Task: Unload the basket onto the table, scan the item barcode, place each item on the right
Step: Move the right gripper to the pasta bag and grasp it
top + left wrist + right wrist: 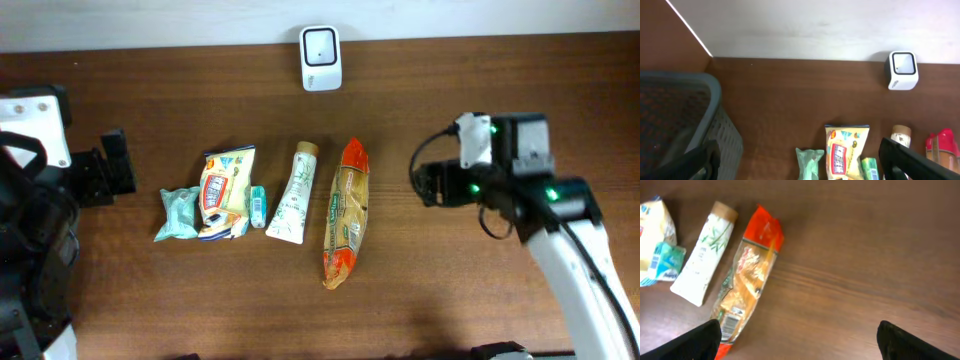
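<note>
Both jaws are held wide open, nothing gripped. L gripper point(122, 165) is parked left of teal pack point(178, 213), R gripper point(420, 172) right of orange bag point(345, 212); scanner point(320, 58) is set at back edge.

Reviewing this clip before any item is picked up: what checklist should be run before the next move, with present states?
1. The left gripper is open, empty: ok.
2. The right gripper is open, empty: ok.
3. The scanner stands unobstructed at the far edge: ok.
4. The orange bag lies beside the tube, not overlapping: ok.
5. The bag's barcode faces up: ok.
6. The tube's code is visible: cannot tell.
</note>
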